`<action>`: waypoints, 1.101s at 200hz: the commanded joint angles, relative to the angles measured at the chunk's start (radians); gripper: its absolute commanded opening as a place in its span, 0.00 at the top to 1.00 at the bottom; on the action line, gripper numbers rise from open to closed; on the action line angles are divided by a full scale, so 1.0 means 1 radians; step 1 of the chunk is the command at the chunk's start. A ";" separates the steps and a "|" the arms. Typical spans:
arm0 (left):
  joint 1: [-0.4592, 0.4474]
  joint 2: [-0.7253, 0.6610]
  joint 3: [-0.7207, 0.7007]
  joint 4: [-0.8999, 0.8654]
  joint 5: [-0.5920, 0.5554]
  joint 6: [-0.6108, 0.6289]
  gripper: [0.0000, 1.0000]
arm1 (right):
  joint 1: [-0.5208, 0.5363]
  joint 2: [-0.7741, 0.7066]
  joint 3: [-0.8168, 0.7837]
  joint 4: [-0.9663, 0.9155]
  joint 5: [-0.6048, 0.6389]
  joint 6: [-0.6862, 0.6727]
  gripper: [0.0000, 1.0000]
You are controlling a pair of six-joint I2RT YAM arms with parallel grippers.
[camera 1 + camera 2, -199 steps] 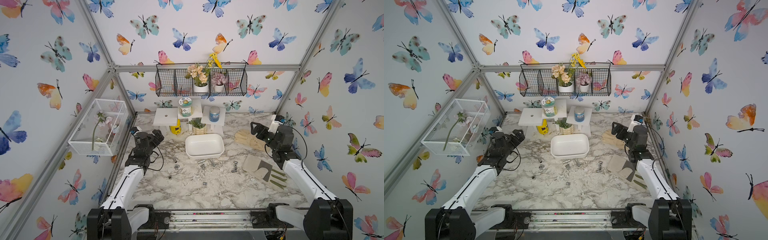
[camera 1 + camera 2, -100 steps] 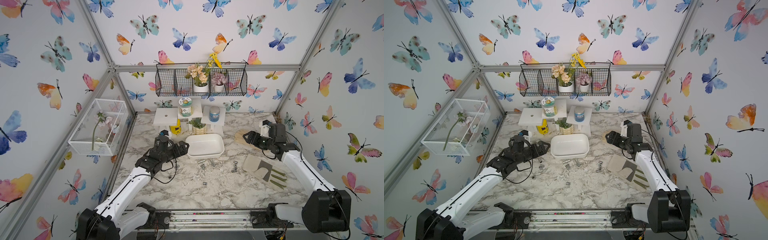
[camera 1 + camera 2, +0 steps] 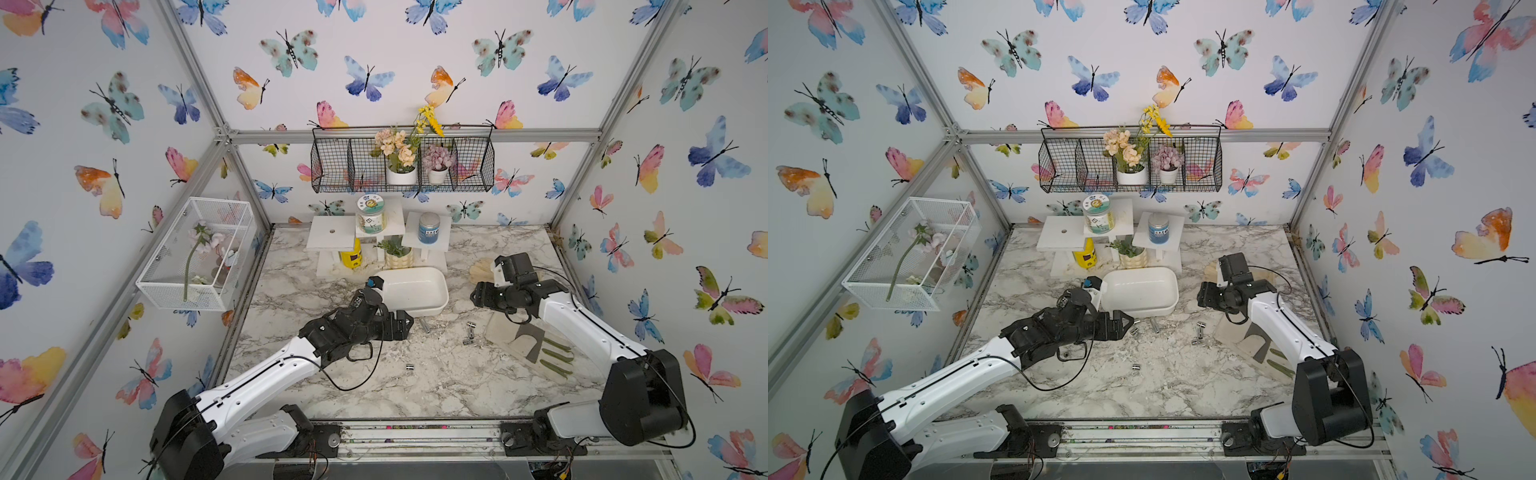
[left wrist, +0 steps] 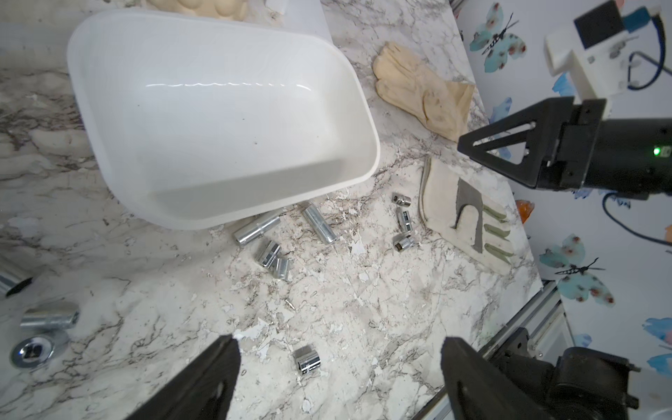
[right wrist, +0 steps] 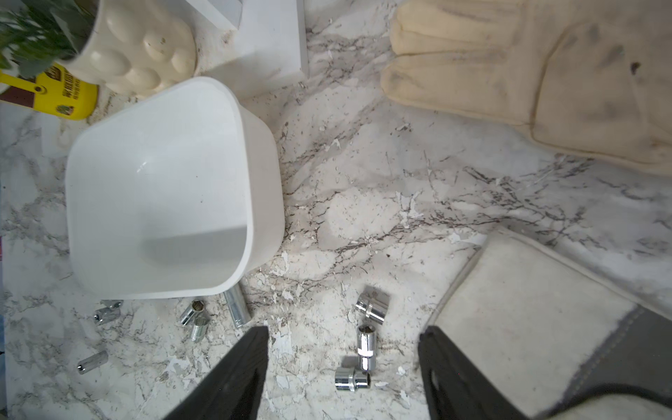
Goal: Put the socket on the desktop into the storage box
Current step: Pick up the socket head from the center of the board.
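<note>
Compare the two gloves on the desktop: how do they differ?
The plain glove is cream all over; the patched glove has a grey palm patch and green finger strips. The plain glove lies farther back; the patched glove lies nearer the front, beside three sockets. Both lie flat on the desktop, outside the box.

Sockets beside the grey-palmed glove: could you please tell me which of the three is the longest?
The middle socket: slim and clearly longer than its two neighbours, the wide stubby socket and the short socket at its opposite end.
</note>
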 commanded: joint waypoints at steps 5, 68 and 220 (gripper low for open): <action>-0.022 0.051 0.022 -0.003 -0.053 0.015 0.12 | 0.037 0.045 0.020 -0.040 0.088 0.039 0.30; -0.060 0.081 0.027 0.034 -0.052 0.018 0.11 | 0.082 0.140 0.007 -0.016 0.158 0.100 0.40; -0.066 0.064 -0.009 0.041 -0.063 -0.005 0.11 | 0.141 0.255 -0.018 -0.001 0.223 0.188 0.48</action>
